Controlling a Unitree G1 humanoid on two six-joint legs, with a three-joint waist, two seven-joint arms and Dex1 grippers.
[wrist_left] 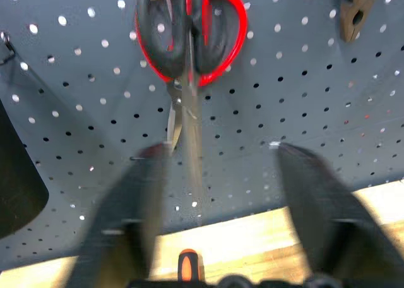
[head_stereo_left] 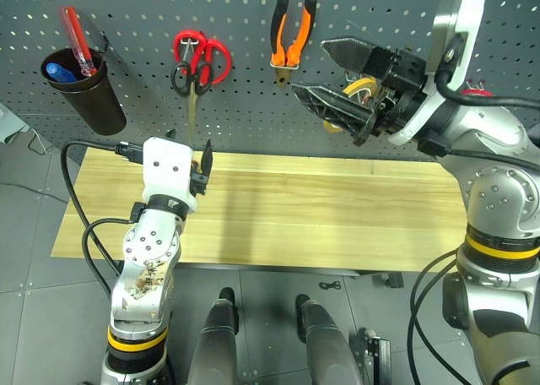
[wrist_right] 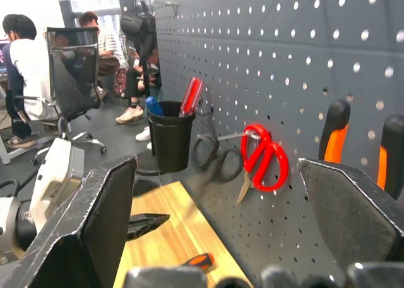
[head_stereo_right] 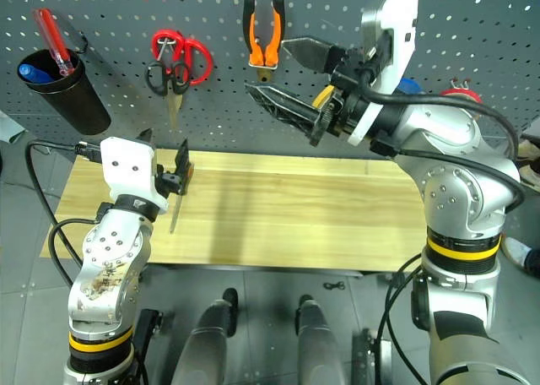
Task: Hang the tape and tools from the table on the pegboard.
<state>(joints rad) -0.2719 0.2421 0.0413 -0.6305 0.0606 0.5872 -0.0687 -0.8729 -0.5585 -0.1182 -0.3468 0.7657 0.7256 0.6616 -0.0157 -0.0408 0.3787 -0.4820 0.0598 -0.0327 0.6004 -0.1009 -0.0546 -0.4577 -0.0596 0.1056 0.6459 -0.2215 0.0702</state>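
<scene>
On the pegboard [head_stereo_left: 253, 115]: pliers [head_stereo_left: 292, 32] and small black scissors [head_stereo_left: 182, 78], hung. On the table [head_stereo_left: 321, 208], light wood planks, just below the left gripper [wrist_left: 218, 149], fingers apart: screwdriver [head_stereo_right: 174, 218], lying flat. Right gripper [head_stereo_left: 310, 67]: raised, spread wide, empty. Hazards: thin shaft may roll or slip at pickup; lifting may knock the scissors off their hook. Room: grey floor tiles, seated people [wrist_right: 25, 79] beyond.

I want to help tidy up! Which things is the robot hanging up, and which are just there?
Job: pegboard, pliers, black scissors, screwdriver, yellow tape, table.
Just there: red scissors, black cup.
</scene>
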